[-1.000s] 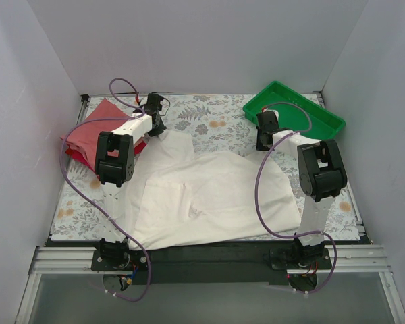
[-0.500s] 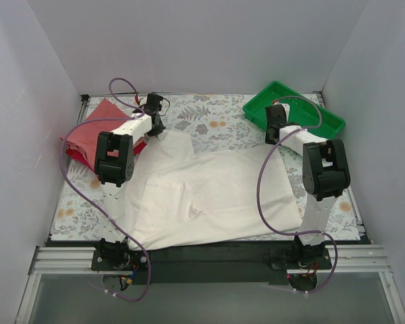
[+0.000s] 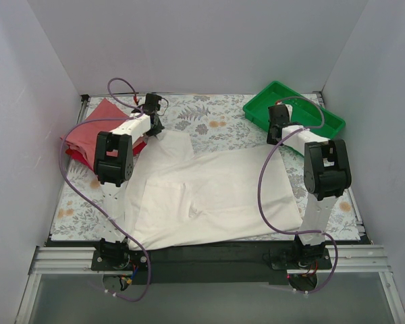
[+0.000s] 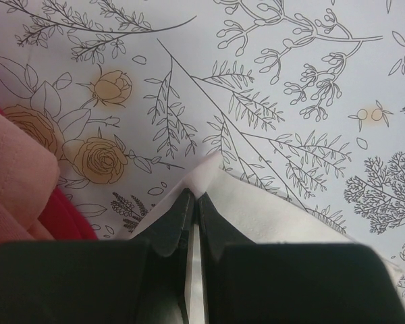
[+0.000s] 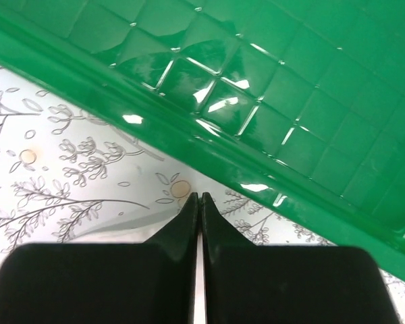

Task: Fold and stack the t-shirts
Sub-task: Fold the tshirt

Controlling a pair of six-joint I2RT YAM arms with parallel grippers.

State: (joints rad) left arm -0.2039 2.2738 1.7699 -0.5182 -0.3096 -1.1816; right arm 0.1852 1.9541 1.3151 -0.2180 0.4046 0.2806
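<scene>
Our right pincer (image 5: 196, 197) has drifted to the green tray (image 5: 270, 101), closed on the far right corner of the cream t-shirt. Our left pincer (image 4: 192, 199) pinches a far corner of the cream t-shirt (image 3: 209, 192); folding likely needs both gripping.

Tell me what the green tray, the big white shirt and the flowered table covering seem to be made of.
The green tray looks like hard glossy plastic: sharp white glints, moulded grid. The white shirt looks like soft matte cloth: it lies in loose wrinkles. The table covering is a flat printed sheet, paper or vinyl perhaps; I cannot tell.
</scene>
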